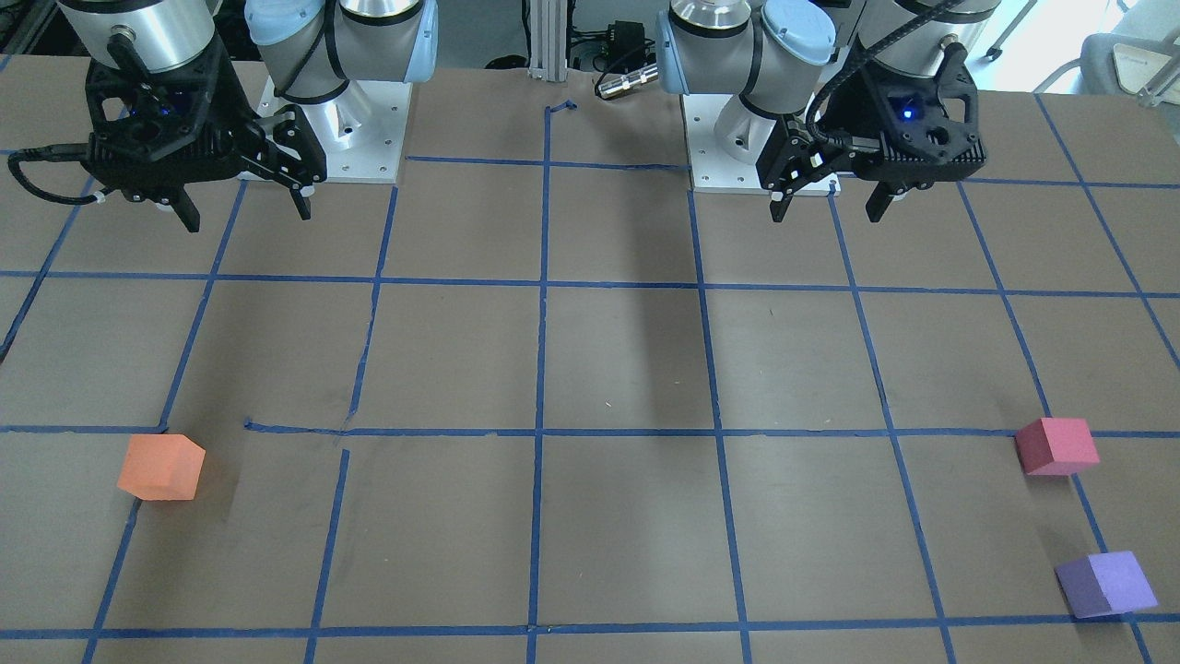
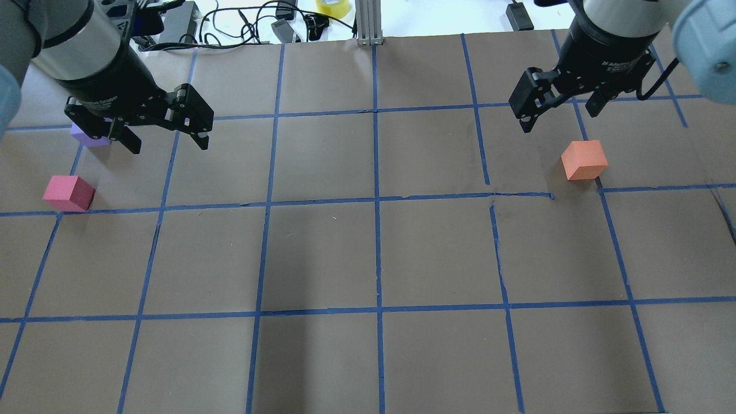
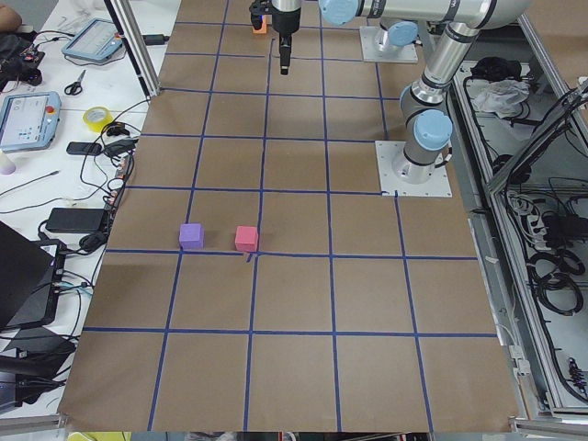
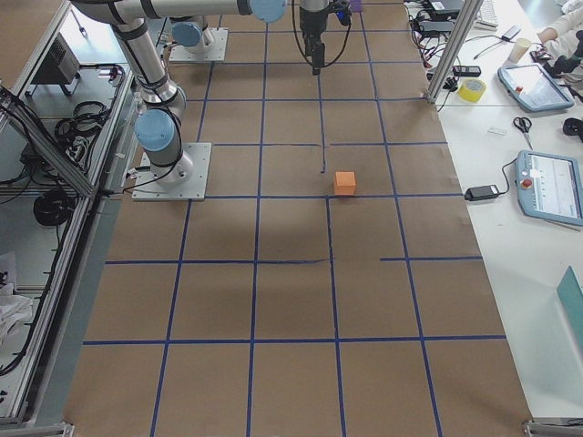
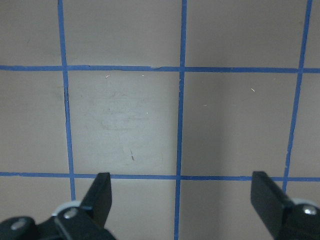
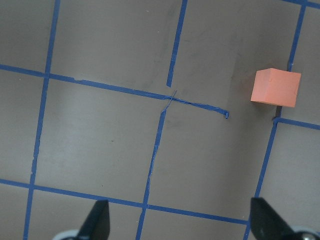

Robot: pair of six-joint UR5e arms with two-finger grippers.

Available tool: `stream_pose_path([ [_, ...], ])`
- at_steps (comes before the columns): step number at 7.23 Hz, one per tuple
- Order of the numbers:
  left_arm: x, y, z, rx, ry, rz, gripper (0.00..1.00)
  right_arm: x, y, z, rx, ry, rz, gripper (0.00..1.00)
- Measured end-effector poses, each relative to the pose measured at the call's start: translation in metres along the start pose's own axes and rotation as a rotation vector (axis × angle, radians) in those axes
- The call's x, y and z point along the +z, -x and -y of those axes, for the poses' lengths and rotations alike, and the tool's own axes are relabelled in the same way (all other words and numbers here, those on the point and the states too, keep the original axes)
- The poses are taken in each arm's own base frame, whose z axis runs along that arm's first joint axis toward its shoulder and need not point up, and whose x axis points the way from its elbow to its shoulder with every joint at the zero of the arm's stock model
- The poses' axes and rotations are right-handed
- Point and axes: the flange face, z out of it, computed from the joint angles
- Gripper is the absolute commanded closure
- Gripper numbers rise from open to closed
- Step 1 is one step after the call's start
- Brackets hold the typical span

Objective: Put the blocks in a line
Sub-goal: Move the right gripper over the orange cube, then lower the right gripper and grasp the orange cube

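The orange block (image 1: pixel 161 468) (image 2: pixel 584 160) lies on the robot's right side of the table; it also shows in the right wrist view (image 6: pixel 276 87). The red-pink block (image 1: pixel 1056 446) (image 2: pixel 68 193) and the purple block (image 1: pixel 1105 584) (image 2: pixel 86 137) lie apart on the robot's left side. In the overhead view the left gripper partly hides the purple block. My left gripper (image 1: pixel 830 203) (image 2: pixel 164 141) (image 5: pixel 182 200) is open and empty above the table. My right gripper (image 1: pixel 244 212) (image 2: pixel 560 115) (image 6: pixel 180 225) is open and empty, up and short of the orange block.
The table (image 2: pixel 322 259) is brown paper with a blue tape grid. The two arm bases (image 1: pixel 332 138) (image 1: pixel 756 157) stand at the robot's edge. A metal post (image 2: pixel 368 23), cables and a yellow tape roll (image 2: pixel 333 7) sit past the far edge.
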Motion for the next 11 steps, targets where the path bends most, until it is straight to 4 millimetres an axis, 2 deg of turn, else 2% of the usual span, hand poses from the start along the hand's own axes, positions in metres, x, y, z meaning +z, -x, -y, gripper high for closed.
stream_pose_path([
  [2, 0.000, 0.000, 0.000, 0.000, 0.001, 0.000, 0.00, -0.002, -0.006, 0.002, 0.017, -0.022, -0.003, 0.00],
  [3, 0.000, 0.000, 0.000, 0.000, 0.000, 0.000, 0.00, 0.004, -0.012, 0.007, 0.027, -0.016, -0.005, 0.00],
  [4, 0.000, 0.000, 0.000, 0.000, 0.000, 0.000, 0.00, 0.022, -0.024, 0.019, 0.046, 0.007, 0.000, 0.00],
  [5, 0.000, 0.000, 0.000, 0.000, 0.000, 0.000, 0.00, 0.044, -0.048, 0.034, 0.078, 0.029, 0.002, 0.00],
  [8, 0.000, 0.000, 0.000, -0.001, 0.000, 0.000, 0.00, 0.116, -0.147, 0.069, 0.080, 0.070, -0.035, 0.00],
  [9, -0.001, 0.000, 0.000, 0.000, -0.001, 0.000, 0.00, 0.133, -0.169, 0.078, 0.074, 0.055, -0.048, 0.00],
  [11, -0.001, 0.000, 0.000, 0.000, -0.001, 0.000, 0.00, 0.160, -0.186, 0.090, 0.082, 0.049, -0.050, 0.00],
])
